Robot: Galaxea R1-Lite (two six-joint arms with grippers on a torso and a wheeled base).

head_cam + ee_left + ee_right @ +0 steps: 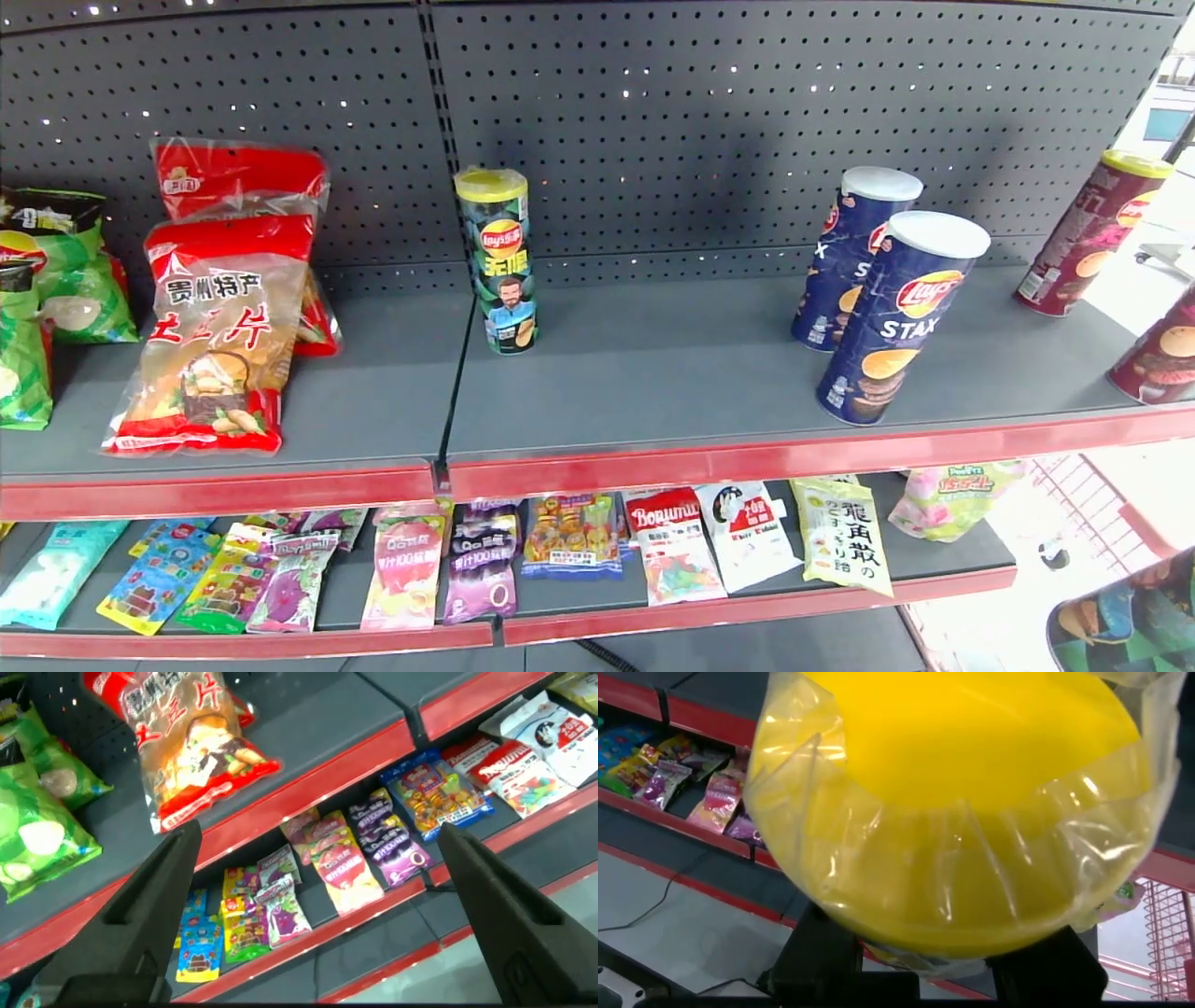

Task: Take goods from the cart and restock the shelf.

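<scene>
My right gripper is shut on a chip can with a yellow lid under clear wrap, held very close to the wrist camera. A dark green can body shows at the head view's lower right corner. On the upper shelf a matching green can with a yellow lid stands upright near the back. My left gripper is open and holds nothing, hanging in front of the shelves above the candy packets.
Two blue cans stand right of the middle and maroon cans at the far right. Red snack bags and green bags fill the left. Bare shelf lies between the green can and the blue cans.
</scene>
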